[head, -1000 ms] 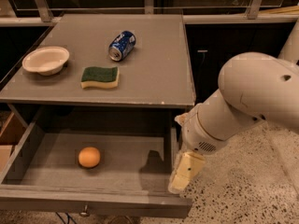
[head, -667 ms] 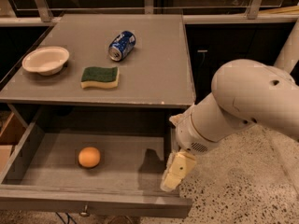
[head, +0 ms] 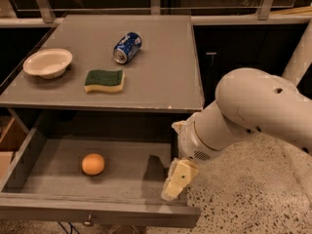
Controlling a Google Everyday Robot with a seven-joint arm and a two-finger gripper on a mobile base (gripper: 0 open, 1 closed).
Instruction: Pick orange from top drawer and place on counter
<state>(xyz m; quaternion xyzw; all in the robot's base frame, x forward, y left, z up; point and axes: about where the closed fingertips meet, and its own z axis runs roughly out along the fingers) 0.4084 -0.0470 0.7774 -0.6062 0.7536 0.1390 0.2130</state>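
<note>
The orange lies on the grey floor of the open top drawer, left of its middle. The counter sits above the drawer. My gripper hangs over the drawer's right end, near the front right corner, well to the right of the orange and apart from it. One cream finger shows, pointing down into the drawer. The large white arm comes in from the right.
On the counter stand a white bowl at the left, a green-and-yellow sponge in the middle and a blue soda can lying on its side. A small knob is on the drawer front. Speckled floor lies to the right.
My gripper and arm have moved left, further over the drawer's right end. The orange and the counter objects have not moved.
</note>
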